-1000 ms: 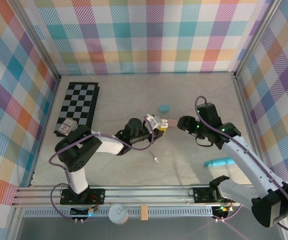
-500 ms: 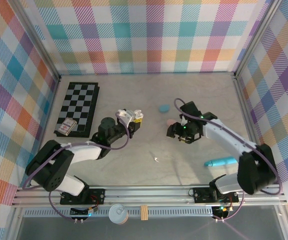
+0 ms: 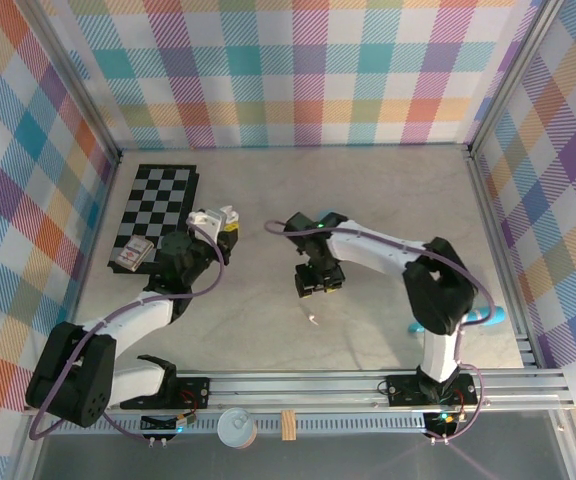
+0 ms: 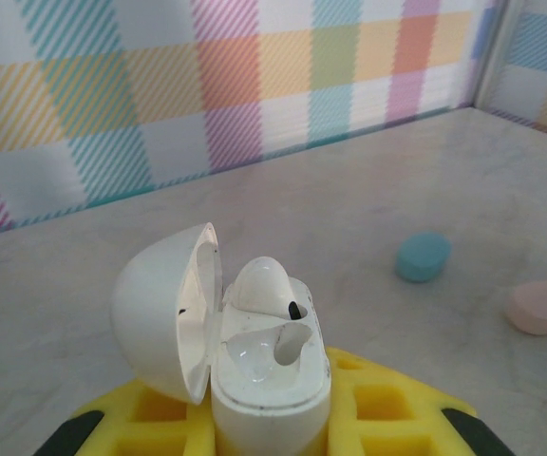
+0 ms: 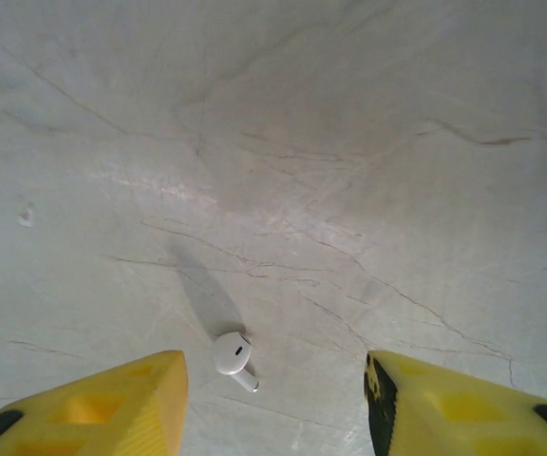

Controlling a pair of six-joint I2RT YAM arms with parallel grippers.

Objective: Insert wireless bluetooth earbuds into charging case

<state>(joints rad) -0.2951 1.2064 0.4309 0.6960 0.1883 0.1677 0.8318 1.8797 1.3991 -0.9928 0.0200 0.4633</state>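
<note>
**Right gripper arrives over the loose earbud; the case waits by the chessboard**

We see that the right gripper has swung in from far right of the chessboard to hang much nearer it. The left gripper has drawn back to just beside the chessboard's right edge, pinching the white charging case, which has its lid open and a seated earbud in one slot. We judge the second pickup is beginning. The loose earbud lies on the table right of the chessboard, under the right gripper. It sits between the spread fingers, nearer one finger than the other, and is untouched.
</note>
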